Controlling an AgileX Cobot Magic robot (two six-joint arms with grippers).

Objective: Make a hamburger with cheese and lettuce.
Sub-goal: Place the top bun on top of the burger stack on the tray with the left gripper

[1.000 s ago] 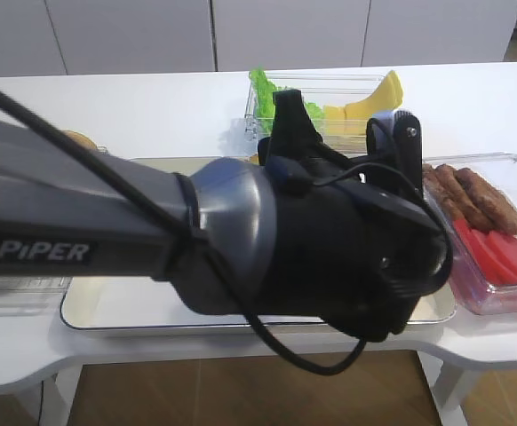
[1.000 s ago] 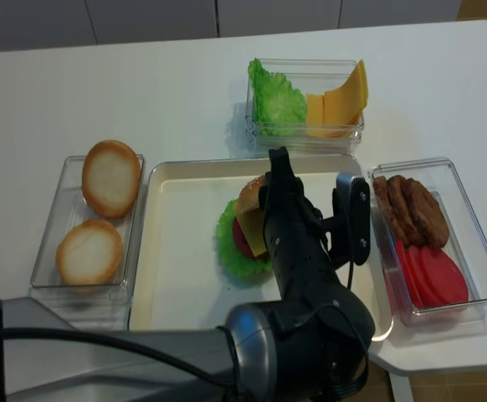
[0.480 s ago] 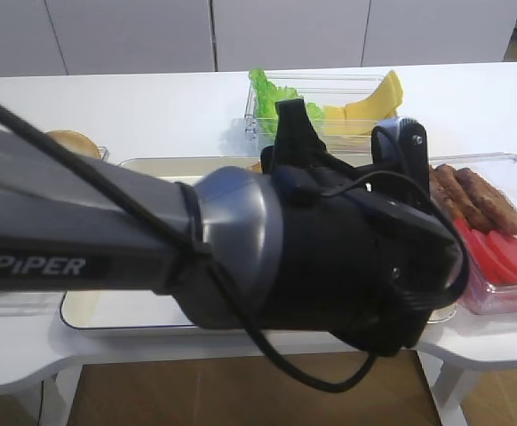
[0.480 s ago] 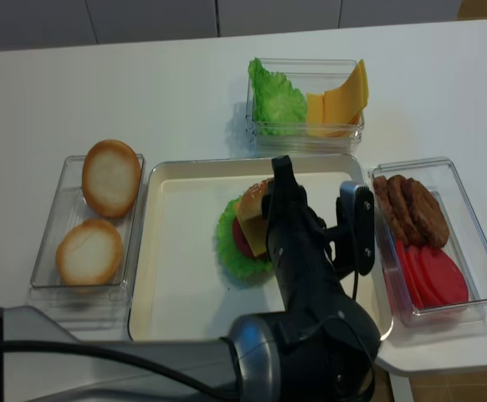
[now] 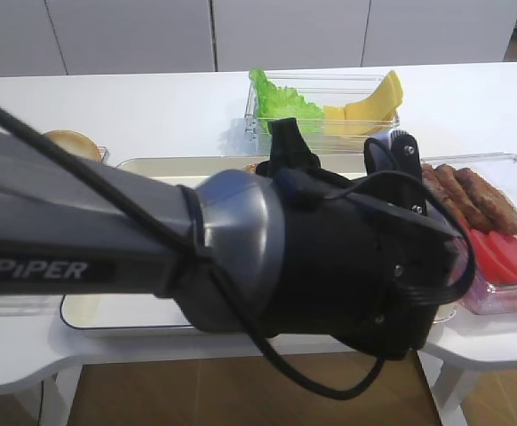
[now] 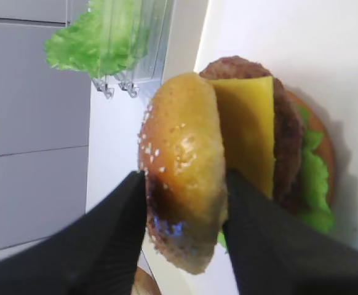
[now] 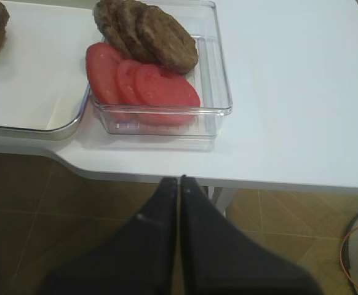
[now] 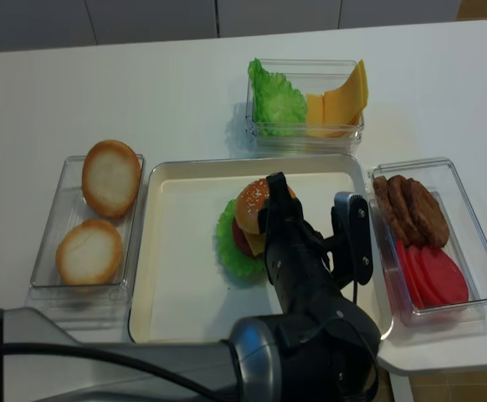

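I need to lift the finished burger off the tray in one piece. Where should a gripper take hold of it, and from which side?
Grip the hamburger low, pads on the patty and lettuce, not the bun top. That bun sits tilted and offset over the cheese, so squeezing it would probably slide it off. Come from the tray's bare left side.

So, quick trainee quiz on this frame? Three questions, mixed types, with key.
1. True or false: the right tool is shut.
2. On the hamburger, what lies directly under the sesame bun top? A) cheese B) lettuce C) a pale bun half
3. Fill in: the clear box holds patties and red ___ slices.

Key: 1 true; 2 A; 3 tomato.
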